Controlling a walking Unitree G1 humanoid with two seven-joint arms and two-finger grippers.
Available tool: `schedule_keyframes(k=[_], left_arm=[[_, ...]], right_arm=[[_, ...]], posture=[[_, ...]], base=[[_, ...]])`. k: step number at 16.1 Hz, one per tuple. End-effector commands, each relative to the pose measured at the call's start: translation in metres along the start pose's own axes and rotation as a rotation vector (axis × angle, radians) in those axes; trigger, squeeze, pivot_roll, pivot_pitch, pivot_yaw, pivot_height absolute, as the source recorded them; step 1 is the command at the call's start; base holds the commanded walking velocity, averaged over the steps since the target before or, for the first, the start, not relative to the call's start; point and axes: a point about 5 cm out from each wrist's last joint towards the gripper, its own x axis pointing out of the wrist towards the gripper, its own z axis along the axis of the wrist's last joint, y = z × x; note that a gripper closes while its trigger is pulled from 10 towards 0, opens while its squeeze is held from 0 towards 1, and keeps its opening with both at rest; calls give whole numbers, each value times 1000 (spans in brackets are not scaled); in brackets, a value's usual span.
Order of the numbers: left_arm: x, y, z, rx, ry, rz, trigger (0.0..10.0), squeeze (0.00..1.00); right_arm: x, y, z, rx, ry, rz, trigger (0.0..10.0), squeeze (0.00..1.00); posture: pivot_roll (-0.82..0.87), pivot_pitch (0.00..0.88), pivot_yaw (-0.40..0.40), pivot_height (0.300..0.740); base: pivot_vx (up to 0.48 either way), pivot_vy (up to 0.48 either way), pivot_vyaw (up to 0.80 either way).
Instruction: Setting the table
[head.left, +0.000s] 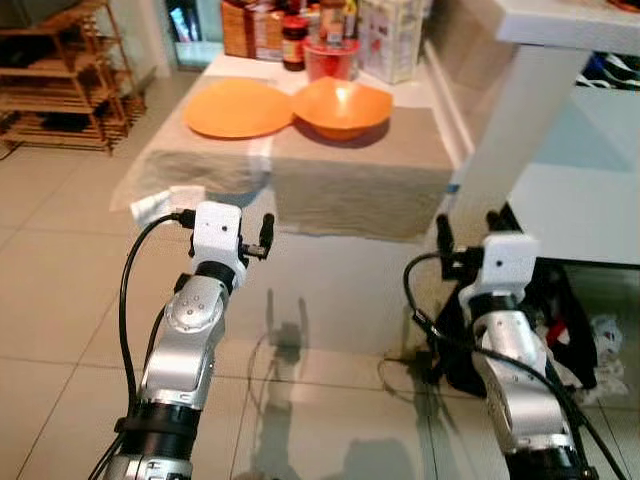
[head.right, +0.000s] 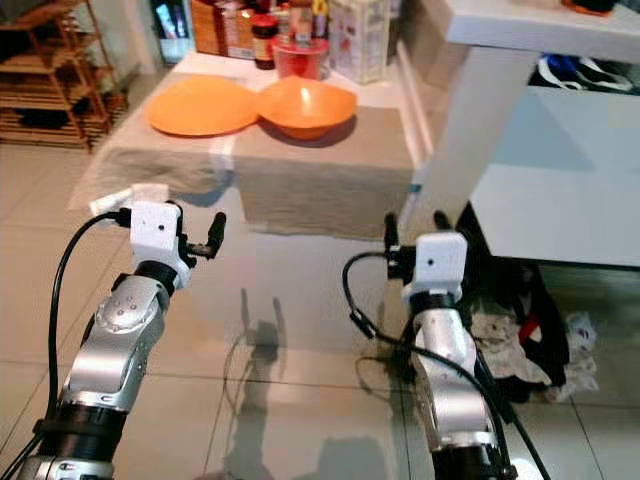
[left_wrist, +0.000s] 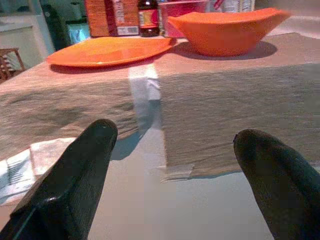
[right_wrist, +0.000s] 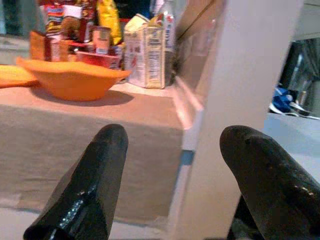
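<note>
Facing the bench (head.left: 350, 185) with both grippers raised before it.
Left gripper (left_wrist: 170, 175) and right gripper (right_wrist: 172, 175) hold jaws open, empty; orange bowl (head.left: 342, 106) touches orange plate (head.left: 237, 107) on the bench.

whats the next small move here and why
Probably step closer to the cloth-covered table. Both the left gripper and right gripper hang open and empty short of its near edge, with the flat orange plate and orange bowl farther back.

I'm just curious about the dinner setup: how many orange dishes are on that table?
2. A flat orange plate lies toward the robot's left, and a deeper orange bowl sits beside it on the right, their rims about touching. More could hide behind the jars at the back.
</note>
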Motion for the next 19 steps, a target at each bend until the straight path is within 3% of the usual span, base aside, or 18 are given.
schedule_keyframes(k=[1,3,17,19], left_arm=[[4,-1,5,5,-18,-1,10000,0],[6,-2,7,-12,-19,-8,10000,0],[10,-5,18,5,-66,-11,10000,0],[10,-2,20,3,-76,10,10000,0]], right_arm=[[2,-4,6,-14,-23,-14,10000,0],[1,-1,4,-11,-12,-4,10000,0],[-3,5,-4,-21,19,38,10000,0],[-4,6,-4,-22,19,38,10000,0]], posture=[[44,0,-6,740],[44,0,-7,740],[49,0,-3,740],[49,0,0,740]], base=[[0,0,0],[0,0,0],[449,0,0],[0,0,0]])
